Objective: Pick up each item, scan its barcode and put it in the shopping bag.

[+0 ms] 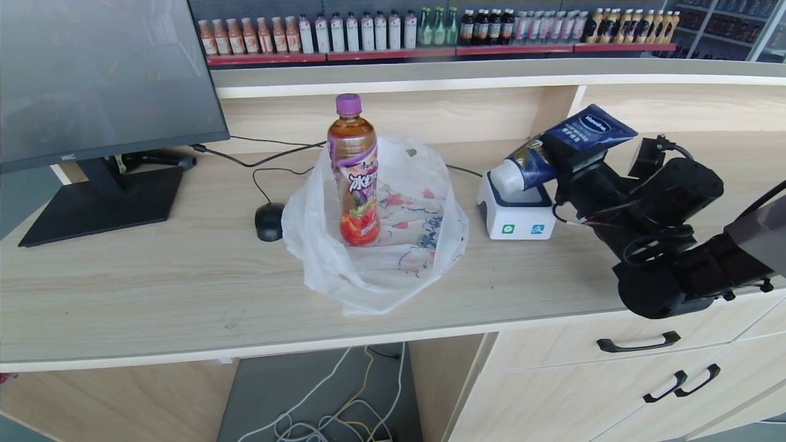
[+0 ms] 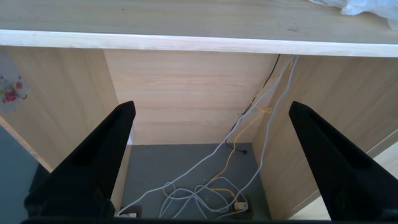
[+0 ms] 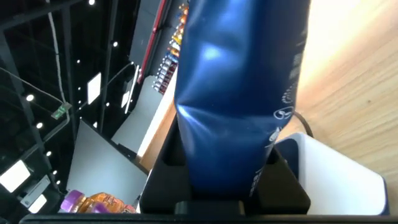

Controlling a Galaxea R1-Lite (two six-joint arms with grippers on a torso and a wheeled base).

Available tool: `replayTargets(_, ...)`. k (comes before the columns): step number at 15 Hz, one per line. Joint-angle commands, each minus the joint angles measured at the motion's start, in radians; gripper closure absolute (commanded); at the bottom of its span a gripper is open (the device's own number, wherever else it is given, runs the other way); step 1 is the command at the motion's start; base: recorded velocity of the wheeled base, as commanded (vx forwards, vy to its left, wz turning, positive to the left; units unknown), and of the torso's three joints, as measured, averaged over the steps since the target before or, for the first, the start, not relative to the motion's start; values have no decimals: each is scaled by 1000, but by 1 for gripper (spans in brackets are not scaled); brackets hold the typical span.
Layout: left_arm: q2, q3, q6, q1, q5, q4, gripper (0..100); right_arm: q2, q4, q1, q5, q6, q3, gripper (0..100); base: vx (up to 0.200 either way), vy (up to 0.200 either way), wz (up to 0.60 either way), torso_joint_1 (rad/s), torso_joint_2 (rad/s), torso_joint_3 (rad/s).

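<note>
Tube (image 1: 589,130) — blue, white cap, dented — clamped in right tool (image 1: 574,159).

Wooden counter (image 1: 153,288) bearing dark monitor (image 1: 104,73) and black mouse (image 1: 269,221); bottle shelves (image 1: 430,31) behind; loose cables (image 2: 211,186) beneath; drawers (image 1: 552,359) below.

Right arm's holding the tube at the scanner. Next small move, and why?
Probably swing the right gripper to its left, toward the bag. The tube has its cap end right over the scanner, and the bag stands open beside it with the bottle inside. Whether the scan registered cannot be seen.
</note>
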Motion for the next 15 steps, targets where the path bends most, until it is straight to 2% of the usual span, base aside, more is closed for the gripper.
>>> replayTargets(1,0,0,0,0,0,0,0,-86,-7,23,11,2,-21,100,0,0,0,0,0,0)
replayTargets(5,0,0,0,0,0,2,0,-229,-1,83,27,-75,11,100,0,0,0,0,0,0)
replayTargets(10,0,0,0,1,0,0,0,-387,29,175,107,-339,154,100,0,0,0,0,0,0)
replayTargets(13,0,0,0,0,0,0,0,-457,155,183,100,-590,189,100,0,0,0,0,0,0)
replayTargets(15,0,0,0,1,0,0,0,-502,157,178,99,-758,296,100,0,0,0,0,0,0)
